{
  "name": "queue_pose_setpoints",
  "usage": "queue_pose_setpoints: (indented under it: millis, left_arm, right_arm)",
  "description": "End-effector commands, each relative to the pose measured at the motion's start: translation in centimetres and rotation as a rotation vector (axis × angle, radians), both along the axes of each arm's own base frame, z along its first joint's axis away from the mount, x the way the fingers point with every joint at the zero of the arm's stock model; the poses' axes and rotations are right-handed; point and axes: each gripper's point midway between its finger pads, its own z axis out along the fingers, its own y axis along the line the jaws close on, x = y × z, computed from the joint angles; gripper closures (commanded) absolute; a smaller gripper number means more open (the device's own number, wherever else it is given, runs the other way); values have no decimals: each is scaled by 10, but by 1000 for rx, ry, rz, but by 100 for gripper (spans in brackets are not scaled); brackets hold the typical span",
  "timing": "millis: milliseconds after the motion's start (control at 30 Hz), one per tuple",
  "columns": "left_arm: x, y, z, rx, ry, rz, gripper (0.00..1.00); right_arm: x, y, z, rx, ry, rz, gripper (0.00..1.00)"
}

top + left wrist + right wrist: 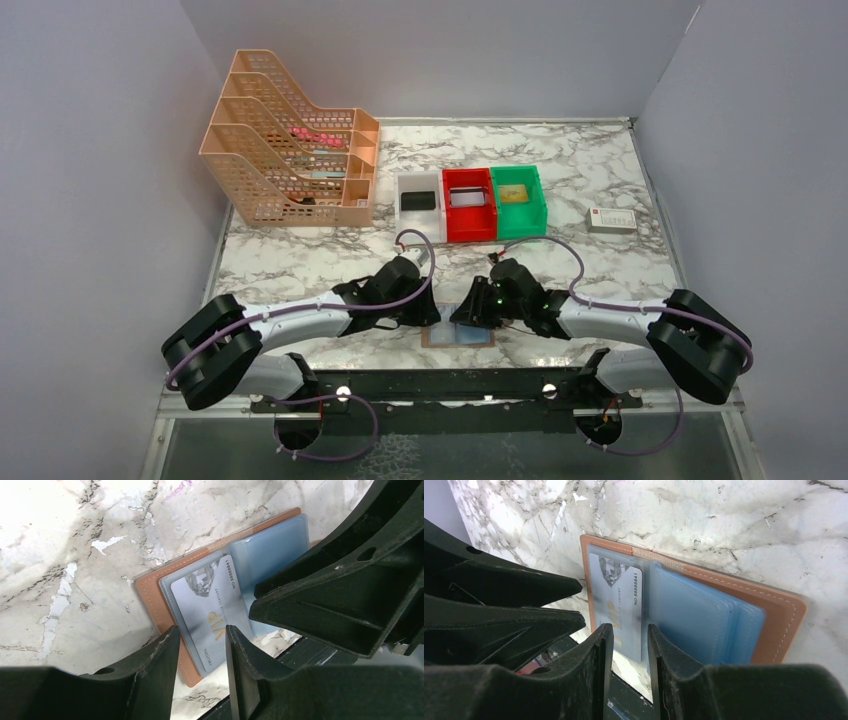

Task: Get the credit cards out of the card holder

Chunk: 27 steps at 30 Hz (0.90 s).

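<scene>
At the near edge of the table [300,265], between the arms: card holder [458,338], laid open and flat, blue sleeves up. One pale card [210,610] marked VIP is lodged in a sleeve, legible only from the wrists.

Left gripper [202,635] and right gripper [630,630]: fingers narrowly parted, nothing clamped, both poised over that card.

Step judged: card extraction. Its free edge must be pinched and slid out, the holder pinned.

Farther back, shown only from above: white bin [418,200] with a dark flat item.
</scene>
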Motion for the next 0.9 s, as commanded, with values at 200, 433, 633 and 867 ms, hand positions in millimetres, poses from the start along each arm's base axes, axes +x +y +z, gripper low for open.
queue_pose_setpoints:
  millis: [200, 433, 633, 867]
  left_arm:
    - [-4, -19, 1, -60, 17, -67, 58]
    - [-6, -12, -12, -29, 43, -40, 58]
    - [-4, -13, -8, -32, 32, -37, 59]
    - [9, -13, 15, -39, -46, -14, 58]
  right_arm:
    - [5, -2, -1, -18, -16, -15, 63]
    - [2, 0, -5, -15, -5, -2, 63]
    - [2, 0, -10, -26, 11, -1, 63]
    - [5, -2, 0, -23, -20, -6, 62]
